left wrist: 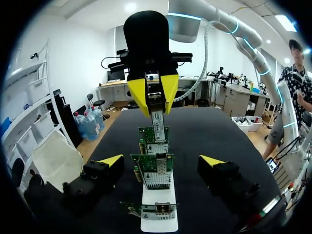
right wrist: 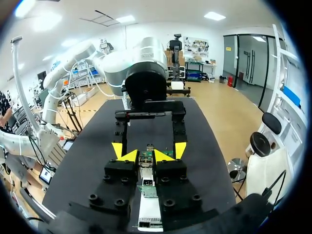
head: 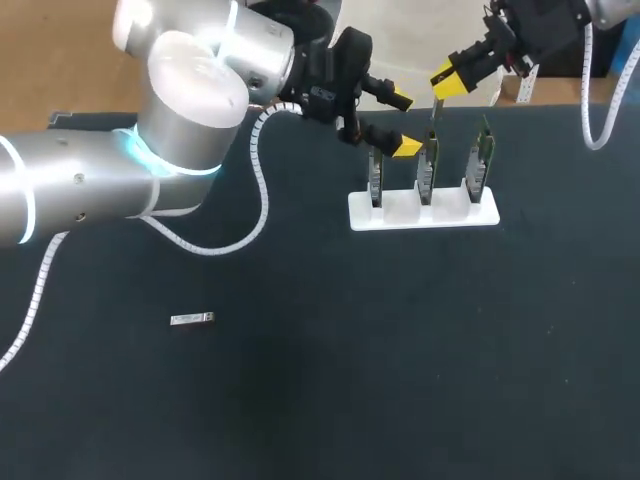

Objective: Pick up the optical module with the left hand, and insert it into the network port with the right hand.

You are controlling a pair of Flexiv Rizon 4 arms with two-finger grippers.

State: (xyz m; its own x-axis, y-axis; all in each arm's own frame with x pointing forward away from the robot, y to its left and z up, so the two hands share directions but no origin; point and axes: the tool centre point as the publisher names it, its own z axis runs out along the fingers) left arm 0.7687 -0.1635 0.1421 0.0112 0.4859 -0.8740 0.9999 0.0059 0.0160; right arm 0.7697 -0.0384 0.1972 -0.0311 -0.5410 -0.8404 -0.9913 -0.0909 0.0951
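**Module gripped over the middle card**

Clamped between the yellow tips of the right gripper: the optical module, a slim bar hanging upright with its free end down. Poised right over the top edge of the middle network card; cannot tell whether touching it or just short of it.

Three green network cards upright in a row on a white stand, toward the far side of the dark table. Left card and right card flanking the middle one, each apart from its neighbour.

From the left wrist view, looking along that row: right gripper straight ahead and above, pinching the optical module from two sides. On the module's facing side, a white label with dark print, too small to make out. Below it, the middle network card with its metal port cage facing the camera, and the white stand underneath.

Left gripper at the left end of the stand, fingers spread wide, holding nothing. Own tips well apart in its wrist view too, the card row ahead between them.

In the right wrist view: right gripper drawn close together, left gripper spread just beyond it, white stand beneath.

Lying flat on the table, well apart from the stand, toward the near left: a small silver bar.
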